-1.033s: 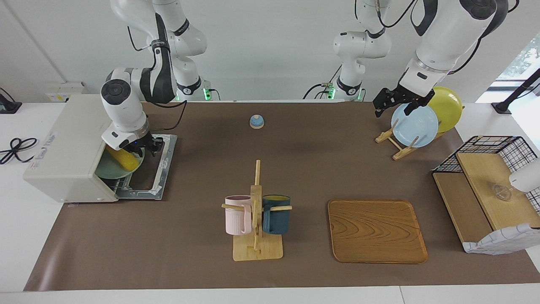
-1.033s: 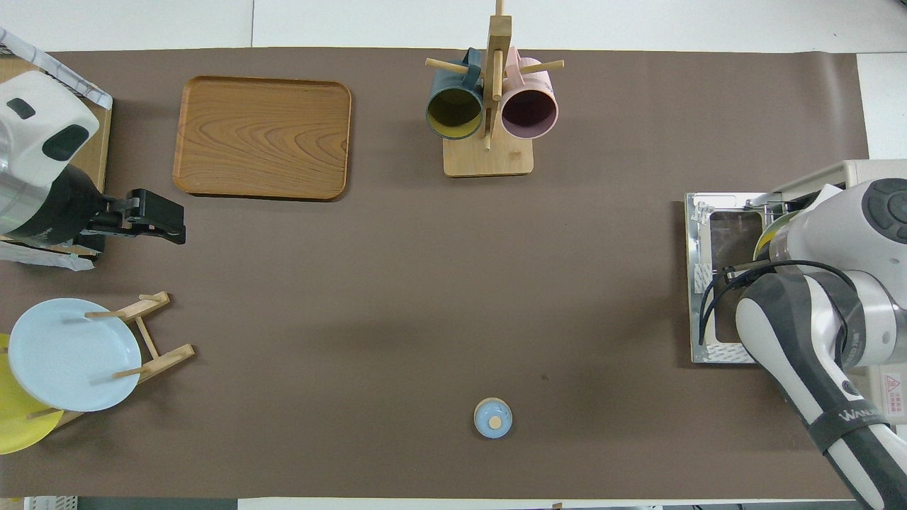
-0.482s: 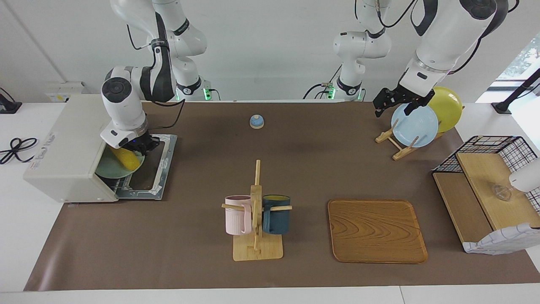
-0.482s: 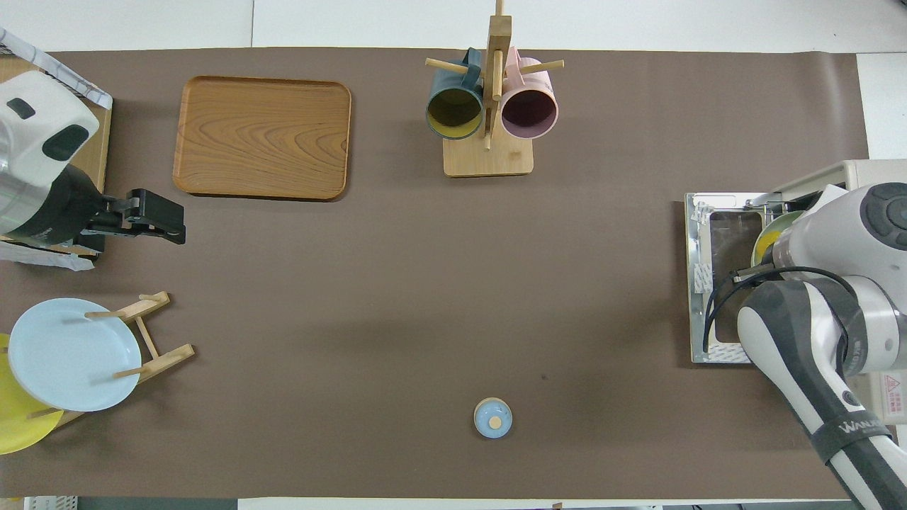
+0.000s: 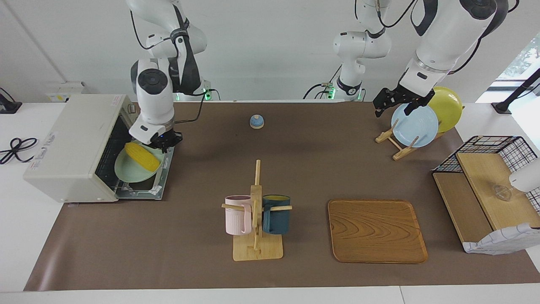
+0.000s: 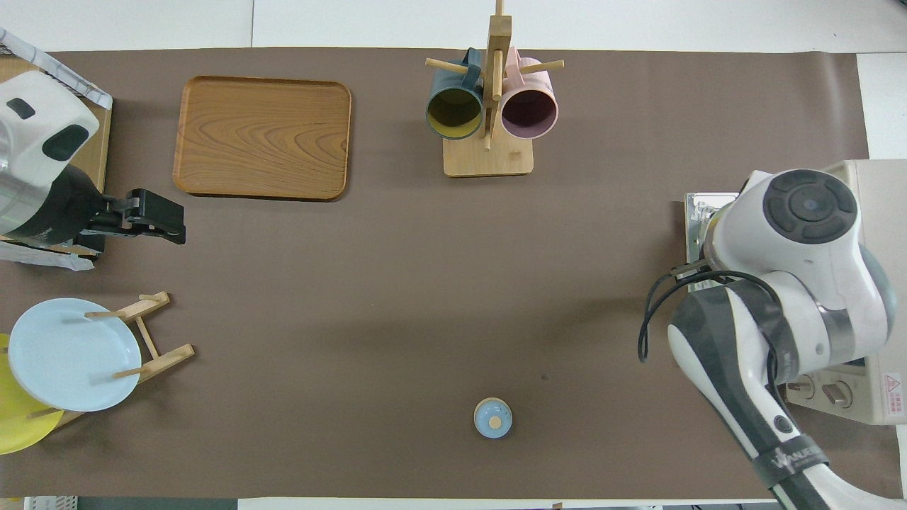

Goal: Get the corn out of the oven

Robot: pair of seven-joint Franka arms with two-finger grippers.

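Plainly, the right tool [image 5: 165,142] has its fingertips drawn fully together, and it appears to pinch the upper rim of a pale green round plate [image 5: 130,174]. That plate hangs tilted just below the tool, half out of the mouth of the off-white boxy toaster oven [image 5: 71,143] and over its lowered glass door [image 5: 165,165]. The bright yellow tapered corn cob [image 5: 141,156] lies loose on the plate, slightly lower than the tool and close beside it; nothing holds the corn itself. The left tool [image 5: 394,103] waits with its fingers spread and empty, up beside the pale blue plate [image 5: 415,125] in a wooden rack.

The main risk, I judge, is the tilt. The cob is round and glossy, so it could roll or slide down the slope away from the tool, back toward the oven's wire rack or off onto the door. A pinch on a thin rim also leaves the plate free to swing or slip out if the arm moves sharply. The plate's low edge could catch on the rack or the door frame and jolt the cob off before it clears onto the brown tabletop [image 5: 295,169].

Writing: the right arm's grey sleeve [image 6: 790,453] carries letters beginning "WAN", the rest unclear. The oven bears a red warning-triangle sticker [image 6: 891,386] and a printed label on top, neither legible.
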